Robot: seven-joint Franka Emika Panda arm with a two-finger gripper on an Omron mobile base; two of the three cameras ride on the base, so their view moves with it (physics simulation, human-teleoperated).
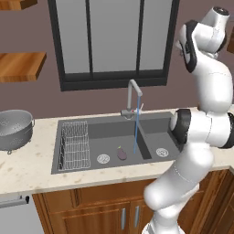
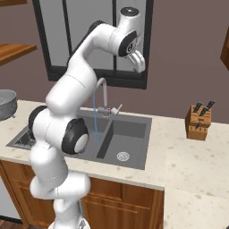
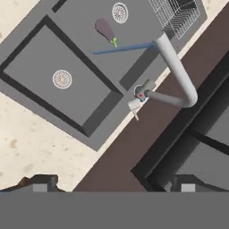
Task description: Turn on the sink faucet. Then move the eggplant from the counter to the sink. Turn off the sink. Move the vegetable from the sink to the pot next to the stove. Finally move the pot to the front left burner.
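Note:
Water runs in a thin blue stream (image 1: 135, 132) from the sink faucet (image 1: 134, 98) into the left basin of the dark grey sink (image 1: 109, 130). The small purple eggplant (image 1: 122, 153) lies on that basin's floor, just left of the stream and beside a round drain. My gripper (image 2: 139, 62) hangs high above the faucet (image 2: 103, 96), open and holding nothing. In the hand view its fingertips (image 3: 40, 183) stand wide apart, looking down on the faucet (image 3: 176, 71), its side lever (image 3: 135, 107) and the eggplant (image 3: 104, 29). The pot and the stove are out of view.
A wire dish rack (image 1: 74, 145) fills the sink's left end. A silver colander (image 1: 14, 128) stands on the beige counter (image 1: 27, 164) to the left. A knife block (image 2: 199, 118) sits on the counter right of the sink. A dark-framed window (image 1: 114, 41) is behind the faucet.

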